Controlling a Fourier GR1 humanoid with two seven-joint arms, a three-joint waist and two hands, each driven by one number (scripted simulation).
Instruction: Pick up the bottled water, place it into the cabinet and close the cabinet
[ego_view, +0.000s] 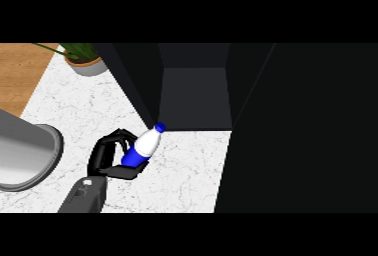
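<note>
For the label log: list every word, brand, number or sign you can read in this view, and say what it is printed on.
No readable text anywhere.
Bottled water, held in the left hand: a blue band and blue cap, no lettering can be made out.
Cabinet: plain dark panels, no markings.
Plant pot and grey pot: no markings.

L hand (111, 156) comes up from the lower edge on a grey forearm (83, 196), fingers (111, 140) and thumb curled round the bottled water (144, 147). Bottle tilts away from the fingers, blue cap (159, 127) up-right, just at the lower edge of the dark cabinet door (136, 82). Open cabinet (196, 97) lies beyond the fingertips. White marbled counter (81, 107) under the hand. Grey round pot (26, 152) sits on the far side of the fingers from the bottle, apart. Potted plant (83, 59) well beyond, near the wood floor (22, 72).
</note>
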